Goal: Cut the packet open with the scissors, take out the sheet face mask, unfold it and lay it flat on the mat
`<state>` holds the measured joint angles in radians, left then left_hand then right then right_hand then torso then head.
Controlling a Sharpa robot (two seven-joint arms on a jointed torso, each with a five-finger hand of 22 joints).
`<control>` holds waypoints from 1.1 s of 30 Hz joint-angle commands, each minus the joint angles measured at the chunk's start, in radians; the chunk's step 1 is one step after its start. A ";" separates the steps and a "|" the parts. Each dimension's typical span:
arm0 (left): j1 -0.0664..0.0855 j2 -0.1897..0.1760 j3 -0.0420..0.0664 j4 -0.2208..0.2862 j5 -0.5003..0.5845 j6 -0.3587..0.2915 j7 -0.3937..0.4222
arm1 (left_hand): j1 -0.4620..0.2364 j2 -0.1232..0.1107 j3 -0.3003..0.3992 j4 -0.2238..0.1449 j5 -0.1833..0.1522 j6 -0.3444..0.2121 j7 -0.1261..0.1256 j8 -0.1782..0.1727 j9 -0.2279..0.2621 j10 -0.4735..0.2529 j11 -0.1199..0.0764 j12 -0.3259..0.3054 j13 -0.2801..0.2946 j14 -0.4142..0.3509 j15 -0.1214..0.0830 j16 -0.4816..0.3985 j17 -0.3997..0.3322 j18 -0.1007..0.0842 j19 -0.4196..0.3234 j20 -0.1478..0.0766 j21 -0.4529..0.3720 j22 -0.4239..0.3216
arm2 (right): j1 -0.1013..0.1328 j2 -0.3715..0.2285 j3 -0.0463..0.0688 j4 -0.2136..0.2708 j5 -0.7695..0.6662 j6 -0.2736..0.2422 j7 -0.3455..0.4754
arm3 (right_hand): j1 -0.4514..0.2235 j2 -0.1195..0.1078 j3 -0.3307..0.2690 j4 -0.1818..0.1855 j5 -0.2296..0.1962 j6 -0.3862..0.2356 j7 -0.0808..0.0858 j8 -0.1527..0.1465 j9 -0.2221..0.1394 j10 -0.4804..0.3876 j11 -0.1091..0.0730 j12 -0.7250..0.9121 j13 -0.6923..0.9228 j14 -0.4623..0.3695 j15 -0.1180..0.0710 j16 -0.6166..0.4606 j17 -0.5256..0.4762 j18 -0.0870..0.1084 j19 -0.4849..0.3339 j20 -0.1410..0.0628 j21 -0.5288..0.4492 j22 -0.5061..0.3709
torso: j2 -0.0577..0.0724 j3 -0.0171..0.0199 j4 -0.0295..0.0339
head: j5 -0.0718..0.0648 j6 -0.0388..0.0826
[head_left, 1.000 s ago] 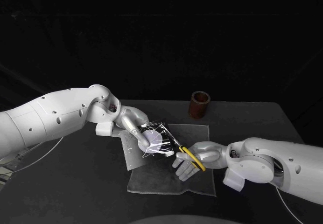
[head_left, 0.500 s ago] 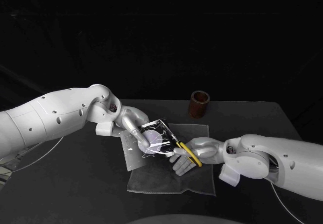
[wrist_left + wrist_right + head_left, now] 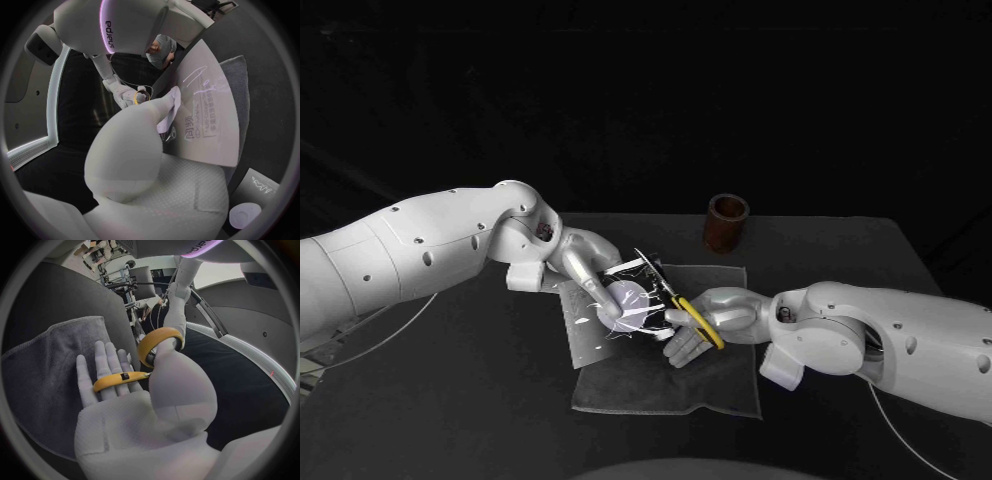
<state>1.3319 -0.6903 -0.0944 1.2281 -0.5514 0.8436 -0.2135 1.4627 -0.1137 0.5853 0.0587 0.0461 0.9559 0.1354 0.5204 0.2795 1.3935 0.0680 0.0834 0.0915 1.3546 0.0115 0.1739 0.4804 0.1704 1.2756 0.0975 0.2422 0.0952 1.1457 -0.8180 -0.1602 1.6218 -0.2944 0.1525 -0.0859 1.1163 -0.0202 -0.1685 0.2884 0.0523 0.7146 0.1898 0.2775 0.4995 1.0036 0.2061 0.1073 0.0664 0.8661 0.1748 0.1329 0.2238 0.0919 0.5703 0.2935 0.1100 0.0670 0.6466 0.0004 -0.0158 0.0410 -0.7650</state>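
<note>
- Packet (image 3: 629, 298) hangs over the mat (image 3: 668, 395), the nearest thing on the desk (image 3: 877, 270): a grey cloth rectangle, soft and napped, lying flat.
- Over the mat's right half, the right hand (image 3: 733, 308) grasps the scissors (image 3: 701, 328). One hard yellow loop is threaded on a finger and the other lies across outstretched fingers. The silver blades point at the packet's edge; whether they bite yet, I cannot tell.
- Above the mat's far left part, the left hand (image 3: 593, 270) pinches the packet, raised off the cloth. It is thin, flat, glossy film, dark-faced with a round white mark.
- Risks:
  - Such film probably bends away from the blades instead of shearing, since a single pinch leaves the cut edge unsupported.
  - The slick surface may slide out of that pinch.
  - A cut set too deep could slice the folded mask inside.
  - The loosely laid loop could slip and stall the blades.
- Beyond the mat's far edge stands a brown, tube-shaped cup (image 3: 727, 222), well apart.
</note>
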 commanded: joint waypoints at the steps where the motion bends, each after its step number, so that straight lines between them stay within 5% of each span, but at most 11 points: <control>1: 0.001 0.002 0.001 0.003 -0.004 0.024 0.004 | -0.002 0.007 0.005 -0.012 0.003 0.004 0.000 0.003 0.044 0.013 -0.008 0.003 0.001 -0.001 -0.006 0.005 0.001 0.011 0.008 -0.002 0.006 0.001 | 0.002 0.004 0.002 -0.004 0.010 -0.008 0.036 | 0.010 0.020 -0.017 -0.001 -0.005 0.015 0.078 0.009 0.002 0.028 0.002 0.011 0.001 0.004 0.014 0.014 -0.001 0.069 0.026 -0.003 0.005 0.003 | 0.001 0.0000 0.0006 | 0.000 -0.001; 8: 0.001 0.002 0.001 0.003 -0.004 0.024 0.003 | -0.002 0.007 0.005 -0.012 0.003 0.004 0.000 0.003 0.044 0.013 -0.008 0.003 0.001 -0.001 -0.006 0.005 0.001 0.011 0.008 -0.002 0.006 0.001 | 0.003 0.008 0.002 -0.010 0.012 -0.024 0.044 | 0.056 0.075 -0.075 -0.004 -0.006 0.075 0.045 0.045 0.005 0.108 -0.029 0.051 0.005 0.096 -0.018 0.065 0.005 0.091 0.101 -0.005 0.032 0.015 | 0.000 0.0003 -0.0007 | 0.000 -0.002; 12: 0.001 0.002 0.001 0.003 -0.004 0.022 0.004 | -0.002 0.007 0.005 -0.012 0.003 0.004 0.000 0.003 0.044 0.013 -0.008 0.003 0.001 -0.001 -0.006 0.005 0.001 0.011 0.008 -0.002 0.006 0.001 | 0.004 0.008 0.002 -0.014 0.006 -0.041 0.051 | 0.108 0.138 -0.115 -0.008 -0.004 0.204 -0.030 0.125 0.039 0.284 -0.104 0.131 0.042 0.283 -0.087 0.169 0.056 0.095 0.174 -0.045 0.076 0.033 | 0.000 0.0004 -0.0003 | -0.001 -0.002; 16: 0.001 0.002 0.001 0.002 -0.004 0.020 0.005 | -0.002 0.007 0.005 -0.012 0.003 0.004 0.000 0.003 0.044 0.013 -0.008 0.003 0.001 -0.001 -0.006 0.005 0.001 0.011 0.008 -0.002 0.006 0.001 | 0.004 0.009 0.002 -0.015 -0.003 -0.061 0.059 | 0.144 0.179 -0.137 -0.009 -0.004 0.287 -0.083 0.190 0.088 0.407 -0.162 0.194 0.088 0.407 -0.138 0.248 0.110 0.099 0.264 -0.089 0.128 0.055 | 0.000 0.0005 -0.0005 | -0.001 -0.002; 17: 0.001 0.002 0.001 0.002 -0.004 0.019 0.005 | -0.002 0.007 0.005 -0.012 0.003 0.004 0.000 0.003 0.044 0.013 -0.008 0.003 0.001 -0.001 -0.006 0.005 0.001 0.011 0.008 -0.002 0.006 0.001 | 0.004 0.008 0.002 -0.015 -0.006 -0.075 0.065 | 0.165 0.201 -0.148 -0.011 0.002 0.325 -0.114 0.234 0.126 0.466 -0.189 0.233 0.118 0.461 -0.171 0.289 0.142 0.097 0.322 -0.107 0.161 0.070 | 0.000 0.0005 -0.0005 | -0.001 -0.002; 19: 0.001 0.002 0.001 0.002 -0.004 0.018 0.005 | -0.002 0.007 0.005 -0.012 0.003 0.004 0.000 0.003 0.044 0.013 -0.008 0.003 0.001 -0.001 -0.006 0.005 0.001 0.011 0.008 -0.002 0.006 0.001 | 0.004 0.007 0.002 -0.014 -0.009 -0.099 0.077 | 0.178 0.214 -0.162 -0.011 -0.003 0.346 -0.138 0.276 0.167 0.504 -0.212 0.269 0.146 0.502 -0.198 0.324 0.173 0.096 0.372 -0.118 0.192 0.084 | 0.000 0.0003 -0.0004 | -0.002 -0.002; 20: 0.001 0.001 0.001 0.002 -0.004 0.018 0.005 | -0.002 0.007 0.005 -0.012 0.003 0.004 0.000 0.003 0.044 0.013 -0.008 0.003 0.001 -0.001 -0.006 0.005 0.001 0.011 0.008 -0.002 0.006 0.001 | 0.004 0.005 0.002 -0.014 -0.010 -0.111 0.084 | 0.191 0.241 -0.189 -0.007 -0.004 0.351 -0.161 0.339 0.237 0.507 -0.235 0.343 0.201 0.535 -0.223 0.369 0.223 0.093 0.421 -0.138 0.225 0.100 | 0.000 0.0002 -0.0004 | -0.002 -0.002; 24: 0.001 -0.001 0.001 0.000 -0.004 0.014 0.007 | -0.002 0.007 0.005 -0.012 0.003 0.004 0.000 0.003 0.044 0.013 -0.008 0.003 0.001 -0.001 -0.006 0.005 0.001 0.011 0.008 -0.002 0.006 0.001 | 0.004 -0.006 0.002 -0.011 -0.008 -0.173 0.118 | 0.218 0.294 -0.238 -0.011 -0.004 0.352 -0.196 0.449 0.369 0.503 -0.268 0.526 0.333 0.562 -0.256 0.453 0.318 0.090 0.469 -0.160 0.263 0.121 | 0.000 -0.0002 -0.0005 | -0.003 -0.001; 25: 0.001 -0.001 0.001 -0.001 -0.004 0.014 0.007 | -0.002 0.007 0.005 -0.012 0.003 0.004 0.000 0.003 0.044 0.013 -0.008 0.003 0.001 -0.001 -0.006 0.005 0.001 0.011 0.008 -0.002 0.006 0.001 | 0.004 -0.009 0.002 -0.010 -0.006 -0.184 0.124 | 0.225 0.304 -0.249 -0.013 -0.003 0.354 -0.204 0.470 0.397 0.502 -0.276 0.573 0.385 0.567 -0.271 0.476 0.341 0.085 0.481 -0.146 0.275 0.127 | 0.000 -0.0001 -0.0005 | -0.004 -0.001; 29: 0.001 -0.004 0.001 -0.002 -0.004 0.008 0.008 | -0.005 0.008 0.005 -0.014 0.003 0.004 0.000 0.002 0.048 0.013 -0.008 0.003 0.003 -0.001 -0.006 0.005 0.004 0.011 0.008 -0.002 0.007 0.001 | 0.004 -0.023 0.002 -0.009 0.004 -0.216 0.138 | 0.225 0.308 -0.264 -0.009 -0.003 0.344 -0.206 0.481 0.424 0.489 -0.278 0.566 0.375 0.557 -0.273 0.495 0.366 0.088 0.485 -0.147 0.285 0.134 | -0.001 -0.0001 -0.0002 | -0.005 0.004; 33: 0.001 -0.008 0.001 -0.002 -0.004 -0.003 0.011 | -0.005 0.008 0.005 -0.014 0.003 0.004 0.000 0.002 0.048 0.013 -0.008 0.003 0.003 -0.001 -0.006 0.005 0.004 0.011 0.008 -0.002 0.007 0.001 | 0.003 -0.043 0.002 -0.004 0.019 -0.237 0.153 | 0.224 0.307 -0.288 -0.009 -0.002 0.298 -0.181 0.439 0.428 0.433 -0.255 0.513 0.350 0.509 -0.249 0.473 0.374 0.089 0.455 -0.146 0.275 0.132 | 0.000 0.0003 -0.0002 | -0.007 0.007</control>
<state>1.3320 -0.6983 -0.0944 1.2255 -0.5563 0.8429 -0.2133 1.4583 -0.1181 0.5893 0.0492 0.0460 0.9513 0.1341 0.5156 0.2938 1.3935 0.0680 0.0809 0.0936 1.3559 0.0134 0.1739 0.4834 0.1705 1.2780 0.0952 0.2460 0.0951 1.1487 -0.8584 -0.1594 1.6146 -0.2911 -0.0377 0.0181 1.2228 0.1569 -0.4321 0.2810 0.0502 1.0215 0.0036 0.7196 0.9285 1.3473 0.0440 0.6270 0.4180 1.3615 -0.0561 0.6084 0.5975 0.0992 1.0207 0.1611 0.3879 0.2007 0.6460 0.0005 -0.0161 0.0353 -0.7607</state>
